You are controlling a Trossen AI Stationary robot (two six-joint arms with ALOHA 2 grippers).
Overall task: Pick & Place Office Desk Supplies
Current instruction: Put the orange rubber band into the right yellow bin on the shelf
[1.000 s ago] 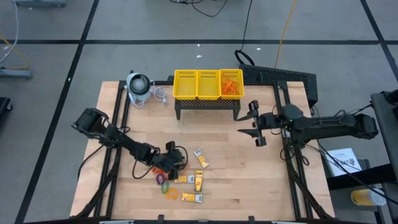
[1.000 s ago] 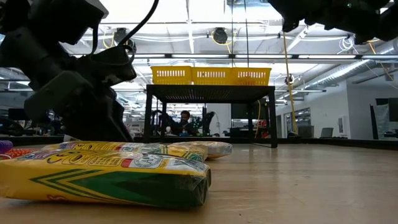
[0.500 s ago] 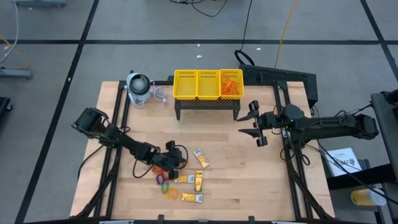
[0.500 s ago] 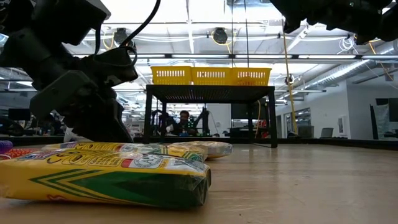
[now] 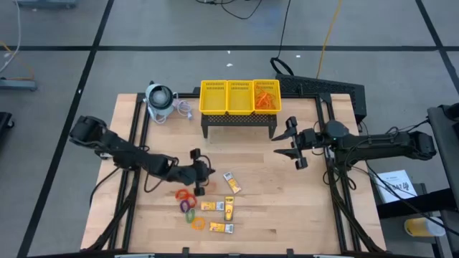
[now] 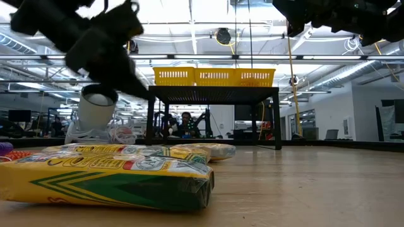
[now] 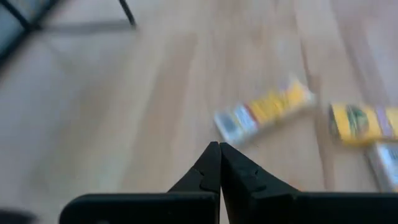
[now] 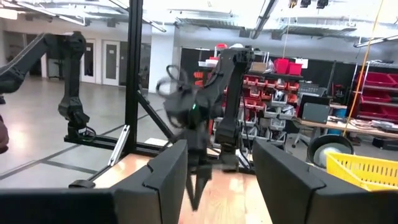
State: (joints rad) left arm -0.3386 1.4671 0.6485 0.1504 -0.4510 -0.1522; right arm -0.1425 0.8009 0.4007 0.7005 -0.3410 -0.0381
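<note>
My left gripper [image 5: 208, 171] hangs shut above the table, just beyond the coloured rings [image 5: 188, 206] and the yellow-orange packets [image 5: 229, 206] lying flat on the wood. In the left wrist view its fingertips [image 7: 219, 147] meet with nothing showing between them, and a packet [image 7: 261, 117] lies below. My right gripper [image 5: 290, 143] waits open in the air to the right of the yellow basket [image 5: 240, 97]. Orange rubber bands [image 5: 266, 95] lie in the basket's right compartment.
The basket stands on a black perforated stand [image 5: 240, 122] at the table's far middle. A grey-white round device [image 5: 159, 100] with a cord sits at the far left. Bare wood lies between the packets and my right gripper.
My left gripper has risen off the table from the rings and drifted a little toward the far edge. In the low view it has lifted clear and uncovered the round device behind it. The rings and packets lie as before.
</note>
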